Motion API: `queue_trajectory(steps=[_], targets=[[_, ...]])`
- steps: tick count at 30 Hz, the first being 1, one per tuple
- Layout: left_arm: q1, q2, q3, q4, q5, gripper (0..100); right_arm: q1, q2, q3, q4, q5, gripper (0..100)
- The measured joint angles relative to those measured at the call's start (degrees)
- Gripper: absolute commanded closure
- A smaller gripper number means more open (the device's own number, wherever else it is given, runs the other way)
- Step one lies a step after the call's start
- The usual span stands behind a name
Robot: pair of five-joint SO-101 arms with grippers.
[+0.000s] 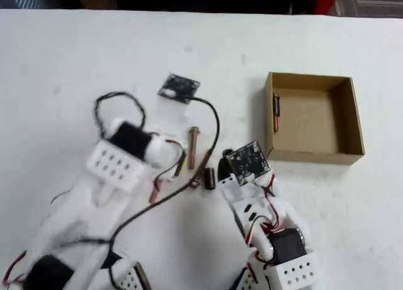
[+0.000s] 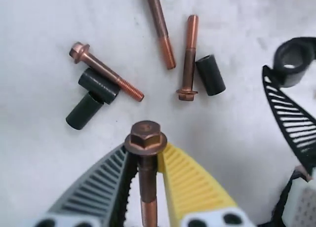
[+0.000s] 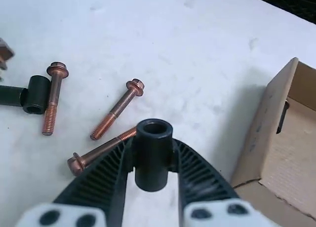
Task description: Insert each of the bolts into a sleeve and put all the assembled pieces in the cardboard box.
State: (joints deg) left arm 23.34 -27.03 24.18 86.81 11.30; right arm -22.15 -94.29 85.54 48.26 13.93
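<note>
The left gripper (image 2: 145,150) is clamped on a copper bolt (image 2: 145,138). Its grey and yellow fingers press the shank just under the hex head, and the shank's threaded end is cut off by the picture's edge. The right gripper (image 3: 153,145) is closed on a black sleeve (image 3: 153,158), held upright with its bore open on top.

From above, both grippers sit close together at about 6 o'clock from the middle of the white table (image 1: 94,44). The held parts are hard to make out there, and a black cable (image 1: 214,123) crosses the loose parts.

The cardboard box (image 1: 315,152) stands at 2 o'clock from the grippers. One assembled piece (image 1: 276,112) lies against its 9 o'clock wall.

On the table, a loose bolt (image 2: 106,71) touches a pair of sleeves (image 2: 98,86). Another bolt (image 2: 189,56) lies just beside a single sleeve (image 2: 211,75). A third bolt (image 2: 159,27) has its head cut off by the edge.
</note>
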Motion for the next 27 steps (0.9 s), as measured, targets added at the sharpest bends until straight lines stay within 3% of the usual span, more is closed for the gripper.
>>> queue_trajectory(steps=[7,13,16,21,27], targets=[[-3.1,-12.7,4.7,0.2,-5.7,98,-1.1,0.0,0.4,0.0,0.0,98.1],[-10.5,-19.9,6.9,0.2,-6.1,98,-11.9,0.1,1.9,-0.5,0.0,98.1],[-12.3,-24.0,6.9,0.2,-6.1,98,-16.6,0.0,2.8,-4.5,0.0,98.1],[-12.4,-32.4,6.9,0.2,-6.1,98,-17.4,0.1,7.5,-14.6,-1.1,98.1],[-12.6,-39.4,13.2,-5.7,-6.2,98,-17.5,0.1,10.0,-23.1,-6.5,98.1]])
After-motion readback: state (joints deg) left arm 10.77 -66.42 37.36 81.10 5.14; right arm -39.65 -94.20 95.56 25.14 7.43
